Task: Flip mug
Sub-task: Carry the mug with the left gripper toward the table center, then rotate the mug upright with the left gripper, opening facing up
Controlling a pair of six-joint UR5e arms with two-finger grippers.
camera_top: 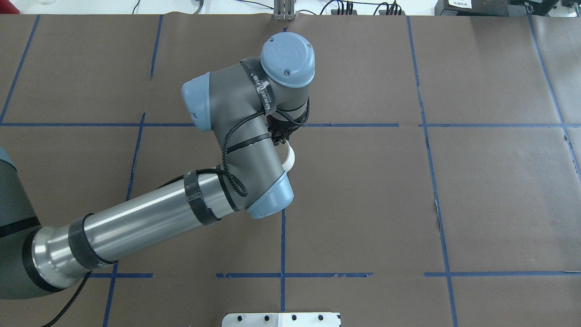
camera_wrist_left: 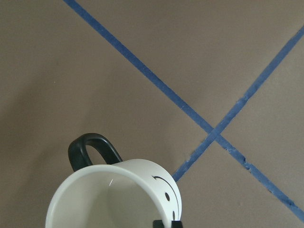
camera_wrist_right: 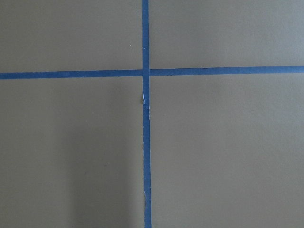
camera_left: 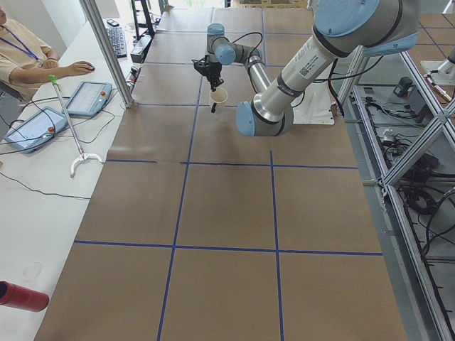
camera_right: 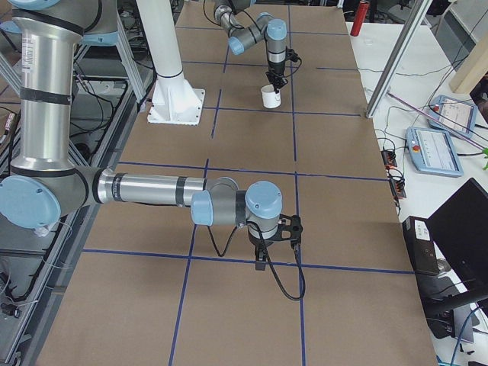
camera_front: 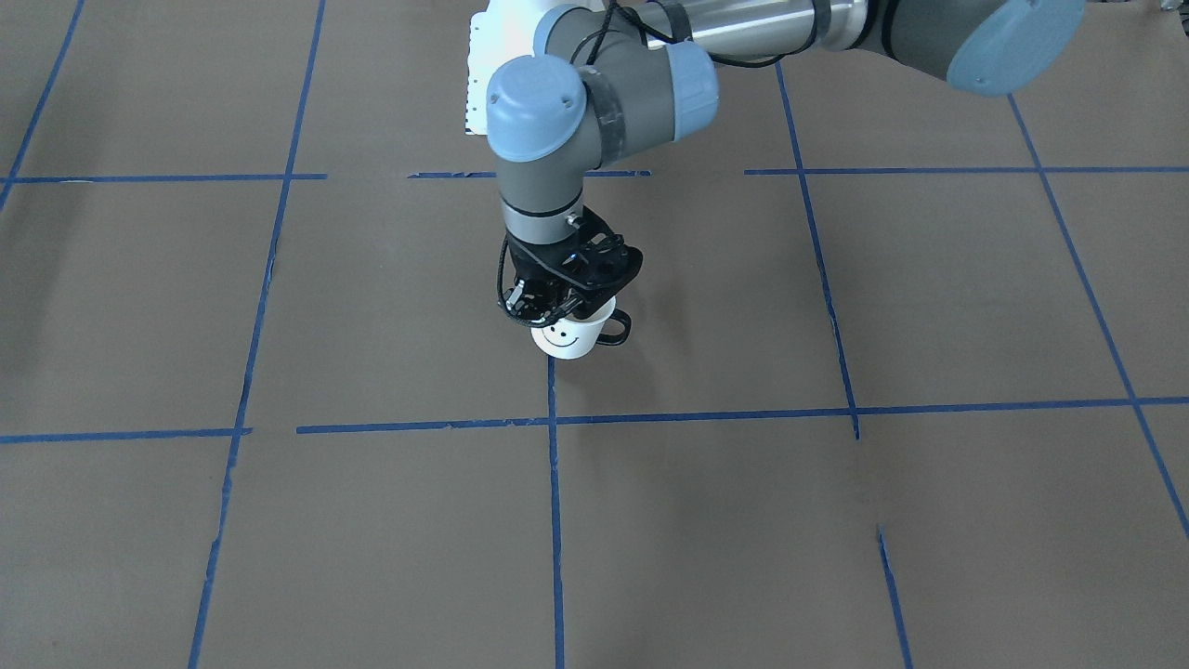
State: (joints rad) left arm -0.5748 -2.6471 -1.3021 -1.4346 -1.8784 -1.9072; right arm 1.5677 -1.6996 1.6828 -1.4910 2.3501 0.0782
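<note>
The small white enamel mug with a black smiley face (camera_wrist_left: pixel 111 197) sits low in the left wrist view, mouth up, its dark loop handle (camera_wrist_left: pixel 90 148) free. The left gripper (camera_front: pixel 550 311) pinches its rim wall from above, probably so a wrist roll can invert it over the brown paper-covered table (camera_front: pixel 836 520). Whether the idle right gripper (camera_right: pixel 261 261) is closed cannot be told.

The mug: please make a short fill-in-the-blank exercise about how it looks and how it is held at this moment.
1. The mug is white, and its handle is ____.
2. The mug's opening points ____.
3. The fingers of the robot's ____ gripper grip the mug at its rim.

Missing words: black; up; left.
</note>
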